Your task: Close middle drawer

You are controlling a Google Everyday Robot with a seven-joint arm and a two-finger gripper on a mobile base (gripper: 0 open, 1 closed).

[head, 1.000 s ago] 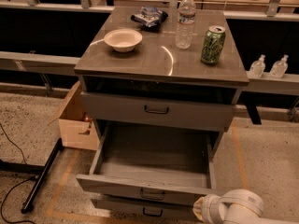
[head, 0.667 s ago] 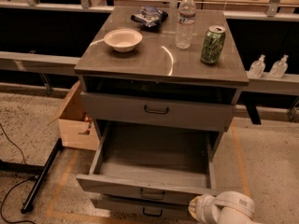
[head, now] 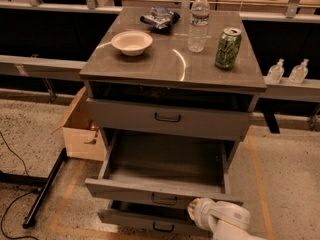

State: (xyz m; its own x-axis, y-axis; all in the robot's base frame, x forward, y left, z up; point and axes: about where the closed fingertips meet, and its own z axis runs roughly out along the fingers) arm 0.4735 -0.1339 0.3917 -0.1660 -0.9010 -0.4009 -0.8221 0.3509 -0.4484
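Observation:
The middle drawer [head: 165, 191] of the grey cabinet is pulled far out and is empty inside. Its small dark wire handle [head: 164, 199] sits at the front centre. My gripper [head: 194, 210] is at the bottom of the camera view, at the end of a white arm, just right of and below that handle, close to the drawer's front face. The top drawer [head: 167, 118] is pushed mostly in. The lowest drawer [head: 150, 223] sticks out a little beneath.
On the cabinet top stand a bowl [head: 131, 42], a water bottle [head: 199, 22], a green can [head: 228, 47] and a chip bag [head: 160, 17]. A cardboard box [head: 82, 129] sits left of the cabinet. A black stand leg [head: 45, 189] and cables lie on the floor.
My gripper and white arm have shifted left along the bottom edge, closer to the middle drawer's front. The drawer has moved in slightly.

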